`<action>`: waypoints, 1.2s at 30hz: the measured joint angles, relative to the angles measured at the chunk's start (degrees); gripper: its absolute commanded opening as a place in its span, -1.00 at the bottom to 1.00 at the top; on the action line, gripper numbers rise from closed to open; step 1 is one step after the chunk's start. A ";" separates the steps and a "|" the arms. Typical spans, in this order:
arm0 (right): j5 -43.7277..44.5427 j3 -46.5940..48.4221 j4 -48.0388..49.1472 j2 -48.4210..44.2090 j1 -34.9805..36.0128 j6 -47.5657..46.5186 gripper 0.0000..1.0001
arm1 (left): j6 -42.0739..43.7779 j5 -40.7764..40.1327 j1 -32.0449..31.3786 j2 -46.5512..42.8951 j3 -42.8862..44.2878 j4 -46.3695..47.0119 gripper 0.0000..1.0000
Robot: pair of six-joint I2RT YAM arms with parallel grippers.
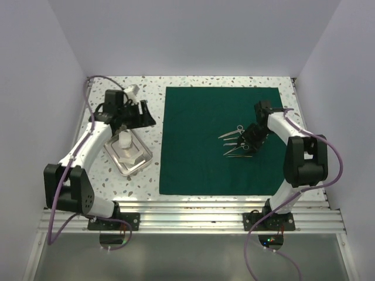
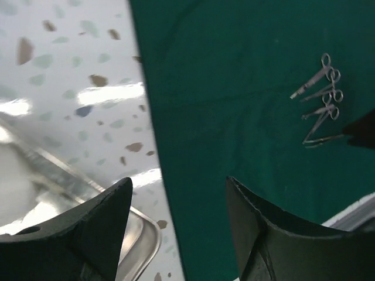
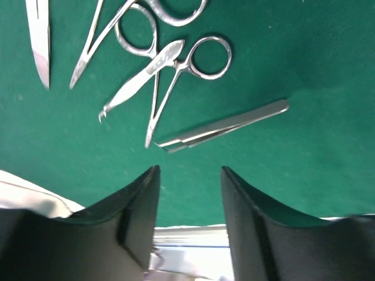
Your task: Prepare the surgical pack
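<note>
Spread and empty: left gripper (image 2: 179, 181), right gripper (image 3: 190, 171). The right's pinch may snag dark green cloth drape (image 3: 316, 70) under steel tweezers (image 3: 225, 126).

This looks like a robot lab. Plain white walls (image 1: 193, 35) box in a white speckled table (image 1: 146, 88). A white and black left robot arm (image 1: 88, 146) and a matching right robot arm (image 1: 287, 126) are bolted to silver metal rails (image 1: 193, 219) at the near edge, with thin purple cables (image 1: 101, 76) looping off them.

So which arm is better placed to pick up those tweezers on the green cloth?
The right one, it seems. The right gripper hovers open at the instruments, with the tweezers just ahead of it. The left gripper is off the drape, by the metal tray.
</note>
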 measured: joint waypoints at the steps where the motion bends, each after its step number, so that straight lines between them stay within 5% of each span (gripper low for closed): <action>1: 0.04 0.00 0.17 0.50 -0.02 1.38 -0.09 | 0.17 0.52 -2.01 1.53 1.25 0.66 0.35; 8: 1.14 0.35 0.87 1.07 0.02 10.32 -0.42 | 1.27 6.88 -11.32 8.04 3.78 3.82 0.40; 19: 6.67 0.63 -0.22 2.56 0.02 14.91 -0.09 | 1.99 11.50 -12.02 10.93 7.23 5.29 0.43; 31: 7.76 -2.23 0.85 3.65 0.04 15.65 -0.11 | 3.37 12.98 -12.48 12.13 8.81 5.46 0.57; 36: 7.93 -3.13 1.75 4.24 0.04 16.22 -0.29 | 3.28 13.16 -12.48 12.13 8.83 5.46 0.56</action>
